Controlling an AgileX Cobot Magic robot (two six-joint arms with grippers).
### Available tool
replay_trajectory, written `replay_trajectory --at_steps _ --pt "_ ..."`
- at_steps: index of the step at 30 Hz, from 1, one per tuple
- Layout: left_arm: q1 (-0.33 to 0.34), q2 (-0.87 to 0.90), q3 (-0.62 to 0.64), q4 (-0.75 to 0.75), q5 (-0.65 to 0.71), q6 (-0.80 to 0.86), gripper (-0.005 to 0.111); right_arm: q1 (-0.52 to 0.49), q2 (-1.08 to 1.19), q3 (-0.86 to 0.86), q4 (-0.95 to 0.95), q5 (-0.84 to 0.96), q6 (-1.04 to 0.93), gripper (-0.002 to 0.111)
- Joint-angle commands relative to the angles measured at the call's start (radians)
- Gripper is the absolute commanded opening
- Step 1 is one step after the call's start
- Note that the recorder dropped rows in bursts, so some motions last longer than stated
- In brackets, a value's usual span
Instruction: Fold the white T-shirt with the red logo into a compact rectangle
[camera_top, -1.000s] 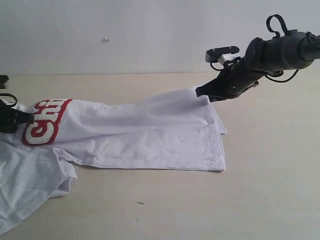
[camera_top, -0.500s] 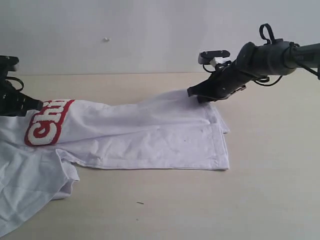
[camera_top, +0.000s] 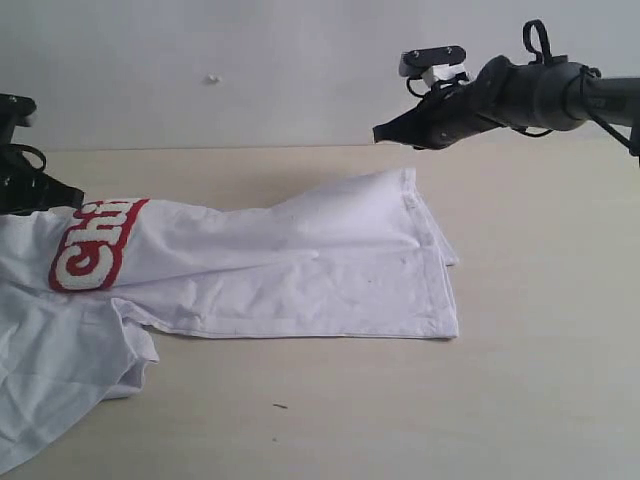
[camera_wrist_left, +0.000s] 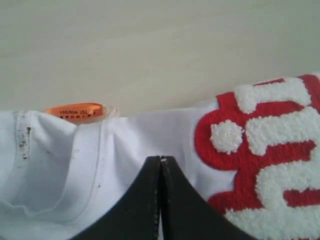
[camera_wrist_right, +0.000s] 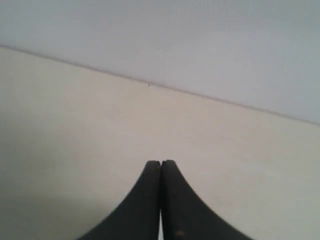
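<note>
White cotton covers the left half of the table (camera_top: 540, 380): the white T-shirt (camera_top: 300, 265) lies there half folded. Its long axis runs from the left edge toward the middle of the tabletop. The red logo (camera_top: 92, 243) is at the end close to the left edge. The hem end stops about in the middle of the table, and it is already doubled, with two layers showing at the corner on the near side.

The left gripper (camera_top: 72, 202) is at the left edge, at the collar end. In the left wrist view its jaws are pressed together just beside the orange tag (camera_wrist_left: 81, 111) and the logo. The cloth does not seem pinched between them, because in the exterior view the shirt edge lies below it.

The right gripper (camera_top: 382, 133) hangs in the air over the far side of the table, above and a little behind the far corner of the hem. Its jaws are closed and hold nothing; its own camera sees only bare table and wall.

I judge that the next fold depends on the hem end. This end lies below the right gripper and toward the near edge from it, so the right arm is clearly the nearer one. It must open and come down to the hem, while the left arm stays at the collar end.
</note>
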Motion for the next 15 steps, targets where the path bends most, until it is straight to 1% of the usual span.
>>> replay_trajectory --at_steps 1,2,3,6,8,12,13,15 --pt "-0.004 -0.011 -0.019 -0.01 -0.029 0.045 0.0 -0.001 -0.003 -0.052 0.0 0.09 -0.011 0.007" --pt "-0.004 -0.011 -0.022 -0.01 -0.029 0.043 0.0 -0.007 -0.003 -0.064 -0.019 0.127 -0.011 0.013" --pt "-0.004 -0.016 -0.028 -0.018 -0.017 0.035 0.0 -0.015 -0.003 -0.081 -0.036 0.183 0.002 0.024" --pt "-0.004 -0.023 -0.043 -0.057 0.033 0.041 0.002 -0.052 -0.003 -0.099 -0.032 0.305 0.068 0.045" --pt "-0.004 -0.031 -0.054 -0.067 0.071 0.049 0.006 -0.069 -0.001 -0.099 -0.034 0.371 0.058 0.045" --pt "-0.005 -0.04 -0.065 -0.071 0.142 0.068 0.019 -0.081 0.025 -0.099 -0.022 0.478 -0.01 0.038" --pt "-0.006 -0.04 -0.065 -0.071 0.152 0.068 0.019 -0.081 0.033 -0.099 -0.004 0.478 -0.024 0.038" --pt "-0.006 -0.04 -0.065 -0.071 0.165 0.068 0.019 -0.081 0.065 -0.099 0.104 0.48 -0.078 0.038"
